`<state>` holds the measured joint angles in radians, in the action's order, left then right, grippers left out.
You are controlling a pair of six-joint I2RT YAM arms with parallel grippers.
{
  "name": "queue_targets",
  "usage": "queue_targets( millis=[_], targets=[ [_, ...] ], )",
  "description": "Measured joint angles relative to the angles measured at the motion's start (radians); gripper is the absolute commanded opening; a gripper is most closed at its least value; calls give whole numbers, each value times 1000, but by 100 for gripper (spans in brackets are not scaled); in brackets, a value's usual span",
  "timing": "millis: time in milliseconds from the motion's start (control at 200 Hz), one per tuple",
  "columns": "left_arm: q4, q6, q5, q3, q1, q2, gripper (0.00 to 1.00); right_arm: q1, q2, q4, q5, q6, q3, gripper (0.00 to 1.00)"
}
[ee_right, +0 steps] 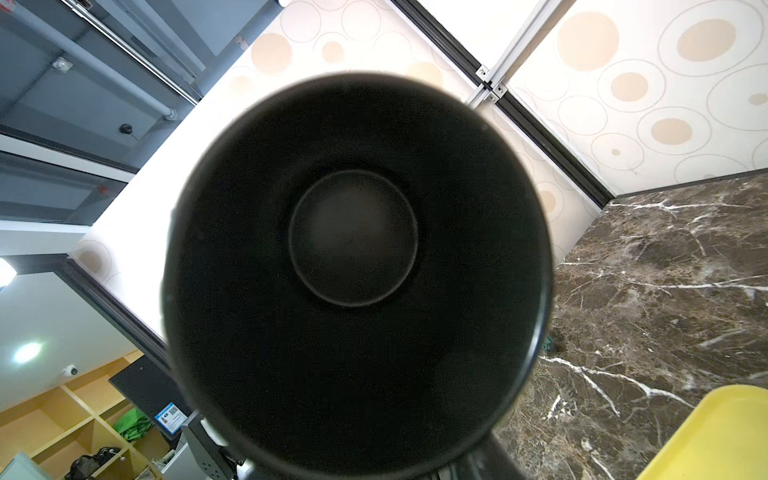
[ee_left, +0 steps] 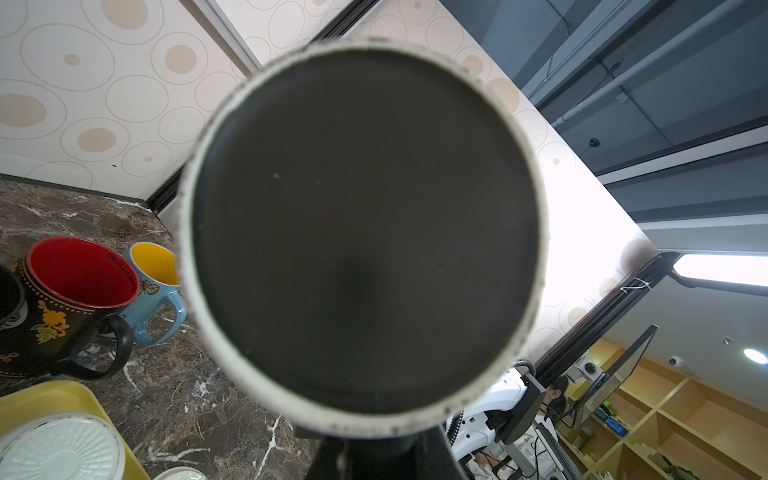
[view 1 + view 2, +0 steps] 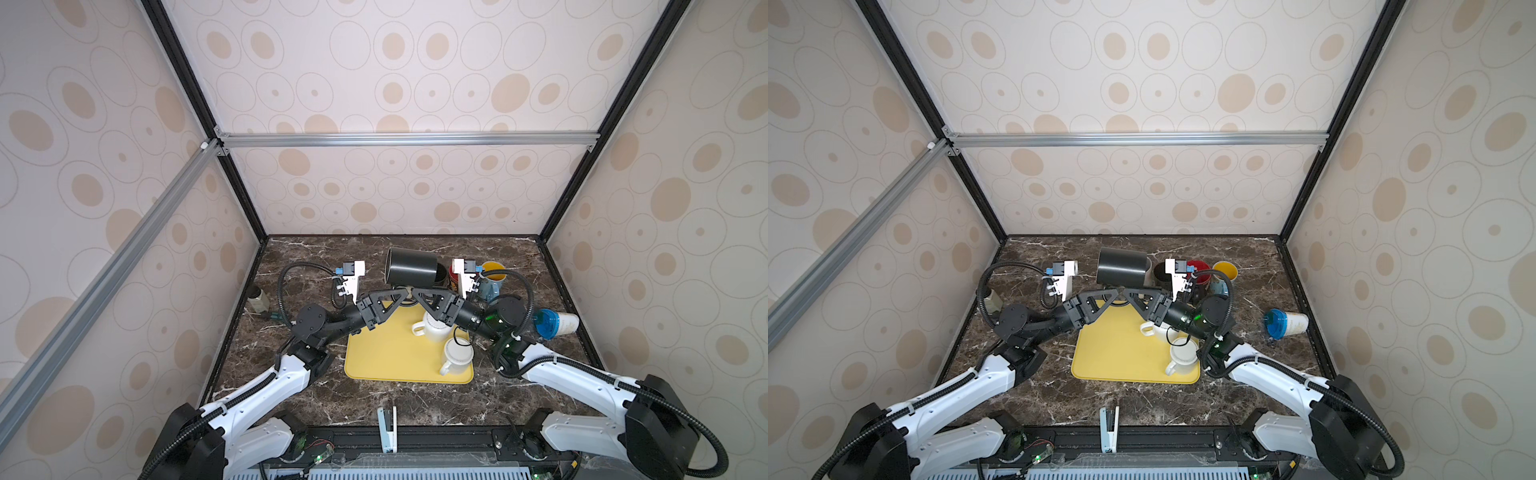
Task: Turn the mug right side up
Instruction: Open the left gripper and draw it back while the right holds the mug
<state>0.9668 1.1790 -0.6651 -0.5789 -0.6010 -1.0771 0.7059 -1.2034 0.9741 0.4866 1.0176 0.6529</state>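
Black-fingered, the left pincer (image 3: 398,297) reaches in from the left and is closed tight at the underside of the mug (image 3: 411,266). It is most likely on the handle, though that is hidden in both top views. The mug hangs in the air on its side, over the far edge of the yellow tray (image 3: 386,361) and clear of the counter (image 3: 291,270). Its long axis runs level, left to right. The left wrist view looks flat onto the base with its pale unglazed ring, and the right wrist view looks straight down the mouth to the inside floor. So the base faces the left arm and the opening faces the right arm. The right pincer (image 3: 420,296) meets the left one tip to tip below the mug, equally near; whether it is parted or pressing on anything I cannot tell. As I judge it, righting the mug calls for a quarter turn that swings the right-facing mouth upward.
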Motion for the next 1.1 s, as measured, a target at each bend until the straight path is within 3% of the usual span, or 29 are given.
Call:
queue_targets(
  millis=[520, 720, 855, 970, 985, 1045, 1060, 1075, 1100],
  targets=[
    [58, 19, 25, 14, 8, -19, 0, 1, -71, 31, 21, 40, 50, 33],
    [71, 19, 39, 17, 12, -26, 0, 3, -92, 42, 37, 58, 69, 20],
    [81, 12, 48, 23, 17, -31, 0, 5, -104, 42, 38, 72, 76, 0],
    [84, 8, 52, 29, 19, -32, 0, 5, -111, 40, 38, 74, 78, 0],
    [82, 2, 53, 30, 20, -32, 11, 5, -111, 39, 37, 74, 78, 0],
    [58, -16, 47, 30, 20, -26, 71, 4, -111, 30, 34, 70, 78, 0],
    [43, -24, 45, 30, 20, -23, 94, 4, -111, 25, 31, 68, 80, 0],
    [31, -31, 40, 30, 19, -18, 99, 4, -111, 16, 27, 63, 80, 0],
    [-4, -48, 40, 28, 19, -7, 100, 2, -111, 3, 21, 63, 82, 0]
  ],
)
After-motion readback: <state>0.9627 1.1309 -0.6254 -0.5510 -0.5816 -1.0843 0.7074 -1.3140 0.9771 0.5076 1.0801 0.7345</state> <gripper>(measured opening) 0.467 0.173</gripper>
